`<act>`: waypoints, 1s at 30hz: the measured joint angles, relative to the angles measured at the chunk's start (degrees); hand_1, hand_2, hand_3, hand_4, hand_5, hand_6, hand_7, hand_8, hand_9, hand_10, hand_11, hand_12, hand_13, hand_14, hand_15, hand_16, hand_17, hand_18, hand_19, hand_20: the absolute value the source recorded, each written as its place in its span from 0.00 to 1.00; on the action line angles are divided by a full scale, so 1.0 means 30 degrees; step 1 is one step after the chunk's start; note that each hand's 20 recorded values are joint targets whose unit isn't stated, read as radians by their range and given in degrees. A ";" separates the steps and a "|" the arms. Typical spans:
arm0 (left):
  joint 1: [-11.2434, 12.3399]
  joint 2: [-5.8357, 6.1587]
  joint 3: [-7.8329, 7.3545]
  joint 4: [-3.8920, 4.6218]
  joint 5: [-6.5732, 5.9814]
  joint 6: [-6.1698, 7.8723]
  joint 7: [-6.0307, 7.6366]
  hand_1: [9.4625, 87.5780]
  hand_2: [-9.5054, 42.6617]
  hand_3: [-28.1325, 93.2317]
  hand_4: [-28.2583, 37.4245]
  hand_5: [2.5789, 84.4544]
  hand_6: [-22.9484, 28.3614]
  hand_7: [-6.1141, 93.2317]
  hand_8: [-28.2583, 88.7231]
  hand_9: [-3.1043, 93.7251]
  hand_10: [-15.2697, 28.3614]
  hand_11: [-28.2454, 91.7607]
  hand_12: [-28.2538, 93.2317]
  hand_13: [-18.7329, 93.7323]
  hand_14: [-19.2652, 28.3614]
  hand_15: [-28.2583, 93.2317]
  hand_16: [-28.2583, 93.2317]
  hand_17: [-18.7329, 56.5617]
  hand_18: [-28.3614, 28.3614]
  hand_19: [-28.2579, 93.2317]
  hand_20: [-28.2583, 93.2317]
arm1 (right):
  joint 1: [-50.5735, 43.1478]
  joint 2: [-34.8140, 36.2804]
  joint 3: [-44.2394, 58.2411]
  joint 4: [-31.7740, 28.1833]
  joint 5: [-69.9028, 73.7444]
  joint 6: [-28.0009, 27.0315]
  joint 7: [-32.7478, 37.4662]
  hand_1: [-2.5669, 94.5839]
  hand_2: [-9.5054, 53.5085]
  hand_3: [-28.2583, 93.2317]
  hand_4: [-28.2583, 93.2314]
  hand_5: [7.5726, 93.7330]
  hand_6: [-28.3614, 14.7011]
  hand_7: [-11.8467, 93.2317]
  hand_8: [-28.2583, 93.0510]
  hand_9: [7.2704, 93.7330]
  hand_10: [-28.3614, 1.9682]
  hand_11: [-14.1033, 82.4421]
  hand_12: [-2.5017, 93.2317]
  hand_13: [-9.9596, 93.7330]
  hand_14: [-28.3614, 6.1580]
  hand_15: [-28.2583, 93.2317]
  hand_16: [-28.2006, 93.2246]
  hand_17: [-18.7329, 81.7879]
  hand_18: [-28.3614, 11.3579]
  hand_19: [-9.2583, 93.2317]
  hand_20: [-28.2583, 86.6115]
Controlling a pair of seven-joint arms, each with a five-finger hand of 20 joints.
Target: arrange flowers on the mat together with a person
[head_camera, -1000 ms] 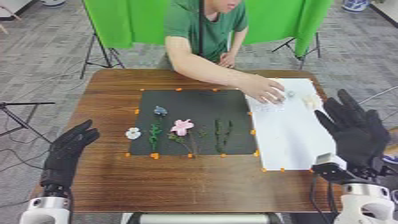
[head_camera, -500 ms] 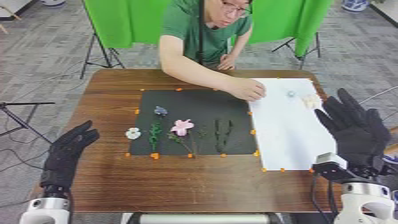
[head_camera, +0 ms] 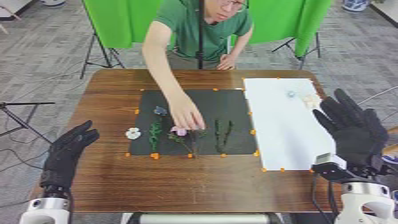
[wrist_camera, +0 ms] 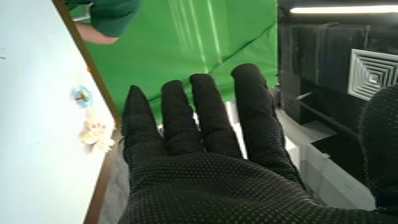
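1. Currently, the person's hand (head_camera: 186, 114) is over the pink flower (head_camera: 180, 131) on the mat (head_camera: 227, 106) — partly covering it.
2. The blue flower (head_camera: 160, 110) and green stems (head_camera: 227, 134) lie on the mat too; the white flower (head_camera: 133, 133) is at its left edge.
3. A pale blue flower (wrist_camera: 82, 96) and a cream flower (wrist_camera: 94, 133) rest on the sheet (head_camera: 280, 125).
4. Left hand (head_camera: 64, 152) is half open and right hand (head_camera: 360, 134) is wide — fingers extended — at the desk's (head_camera: 195, 185) sides.

Your head view looks forward and down from above the near side of the counter (head_camera: 107, 185), far enough back to take in its full width. Your right wrist view sits close up behind the right robot hand (head_camera: 357, 137) and faces past it toward the green curtain (head_camera: 289, 27); both views give you that curtain, the white sheet (head_camera: 282, 125) and the person's green sleeve (wrist_camera: 114, 17).
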 measured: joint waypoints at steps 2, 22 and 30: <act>-0.0003 0.0007 -0.0004 0.0006 0.0000 -0.0008 0.0001 0.30 0.00 0.77 0.09 0.52 0.49 0.20 0.18 0.50 0.64 0.37 0.34 0.51 0.73 0.33 0.27 0.34 0.68 0.25 0.38 | 0.0051 0.0001 -0.0017 0.0009 -0.0001 0.0011 0.0015 0.11 0.21 0.82 0.09 0.41 0.62 0.19 0.18 0.35 0.43 0.18 0.15 0.36 0.43 0.30 0.33 0.34 0.29 0.15 0.46; 0.0014 -0.0008 -0.0104 0.0007 -0.0003 -0.0036 0.0002 0.29 0.00 0.77 0.09 0.52 0.48 0.20 0.18 0.49 0.64 0.37 0.34 0.50 0.73 0.33 0.27 0.34 0.69 0.25 0.38 | 0.0431 0.0253 -0.0250 0.0168 -0.0158 0.0247 -0.0022 0.12 0.19 0.83 0.09 0.42 0.61 0.19 0.18 0.35 0.43 0.18 0.16 0.36 0.43 0.30 0.33 0.34 0.29 0.15 0.46; 0.0001 -0.0007 -0.0102 0.0017 -0.0008 -0.0041 -0.0004 0.29 0.00 0.77 0.09 0.51 0.48 0.20 0.18 0.50 0.64 0.37 0.34 0.50 0.73 0.33 0.27 0.34 0.69 0.25 0.38 | 0.0799 0.0789 -0.0269 0.0262 -0.0254 0.0310 -0.0017 0.12 0.18 0.83 0.09 0.43 0.61 0.19 0.18 0.36 0.42 0.18 0.16 0.36 0.43 0.30 0.33 0.35 0.29 0.15 0.46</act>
